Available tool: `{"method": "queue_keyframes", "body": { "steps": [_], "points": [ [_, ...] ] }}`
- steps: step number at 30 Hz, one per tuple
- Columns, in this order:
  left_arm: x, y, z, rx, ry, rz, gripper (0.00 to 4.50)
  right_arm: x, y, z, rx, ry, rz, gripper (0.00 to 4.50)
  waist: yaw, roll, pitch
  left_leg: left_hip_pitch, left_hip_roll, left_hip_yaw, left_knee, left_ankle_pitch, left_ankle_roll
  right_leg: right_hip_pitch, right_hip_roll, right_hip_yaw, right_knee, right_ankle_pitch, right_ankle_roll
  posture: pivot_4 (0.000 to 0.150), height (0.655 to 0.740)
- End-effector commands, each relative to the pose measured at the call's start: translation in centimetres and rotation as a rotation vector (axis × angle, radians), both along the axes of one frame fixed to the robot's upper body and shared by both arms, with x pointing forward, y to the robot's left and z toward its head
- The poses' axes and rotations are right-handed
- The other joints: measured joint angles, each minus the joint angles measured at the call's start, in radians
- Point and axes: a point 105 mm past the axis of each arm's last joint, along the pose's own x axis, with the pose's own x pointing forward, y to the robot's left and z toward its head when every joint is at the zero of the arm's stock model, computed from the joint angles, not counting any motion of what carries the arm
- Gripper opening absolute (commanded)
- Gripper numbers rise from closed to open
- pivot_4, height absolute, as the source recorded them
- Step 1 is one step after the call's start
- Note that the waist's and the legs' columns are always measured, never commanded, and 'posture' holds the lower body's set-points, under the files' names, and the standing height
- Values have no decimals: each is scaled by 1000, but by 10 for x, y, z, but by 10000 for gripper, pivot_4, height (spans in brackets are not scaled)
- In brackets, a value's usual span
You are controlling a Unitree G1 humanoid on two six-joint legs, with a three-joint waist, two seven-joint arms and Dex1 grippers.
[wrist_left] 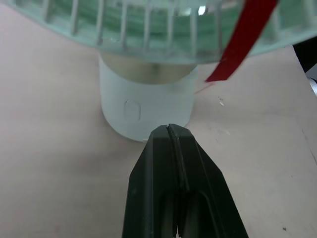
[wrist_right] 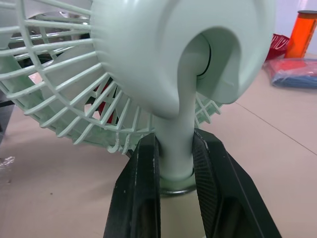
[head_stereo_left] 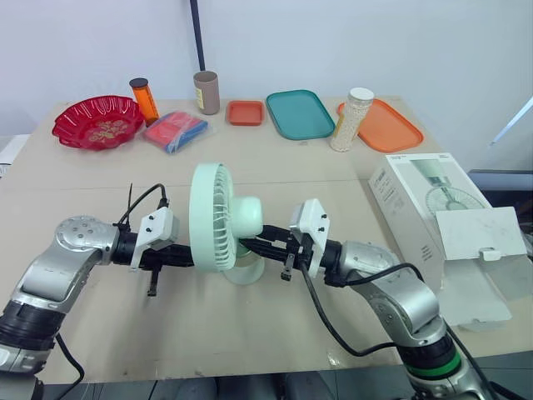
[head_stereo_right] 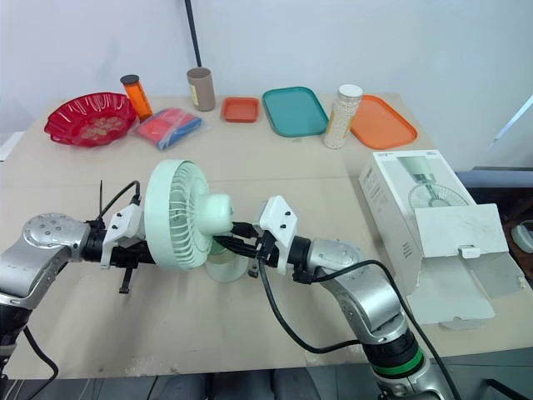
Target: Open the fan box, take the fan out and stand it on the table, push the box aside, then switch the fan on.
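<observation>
The pale green fan stands upright on the table's middle, its cage facing my left arm. My right gripper is shut on the fan's neck, one black finger on each side just above the round base. My left gripper is shut with nothing in it. Its tip is right at the base's wall, close below a small oval button; I cannot tell whether it touches. A red strip hangs by the cage. The white fan box lies at the right, its flap open.
Along the back stand a red bowl, an orange bottle, a blue-red packet, a brown cup, a small orange tray, a teal tray, a bead jar and an orange tray.
</observation>
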Motion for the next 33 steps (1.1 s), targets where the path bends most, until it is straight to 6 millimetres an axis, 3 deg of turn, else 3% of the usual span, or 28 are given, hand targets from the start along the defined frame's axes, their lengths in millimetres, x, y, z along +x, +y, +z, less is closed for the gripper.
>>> {"method": "queue_keyframes", "body": {
  "steps": [1,15,24,33],
  "points": [
    [2,-4,5,3,-30,-5,388,-7,5,11,32,-66,43,3731,0,0,0,0,0,0,0,0,0,0,0,0,0,0,0,1500,7400],
    [26,-10,-8,4,-42,78,388,-5,5,7,25,-60,42,3731,0,0,0,0,0,0,3,-1,1,1,0,0,2,0,0,1500,7400],
    [23,-15,1,-55,-20,74,388,-5,5,5,19,-51,36,3731,0,0,0,1,0,0,3,-1,1,1,0,0,2,0,0,1500,7400],
    [20,-19,-3,-59,-7,81,388,-3,5,4,15,-47,33,3731,0,0,0,1,0,0,3,-1,1,1,0,0,3,0,0,1500,7400]
  ]
}}
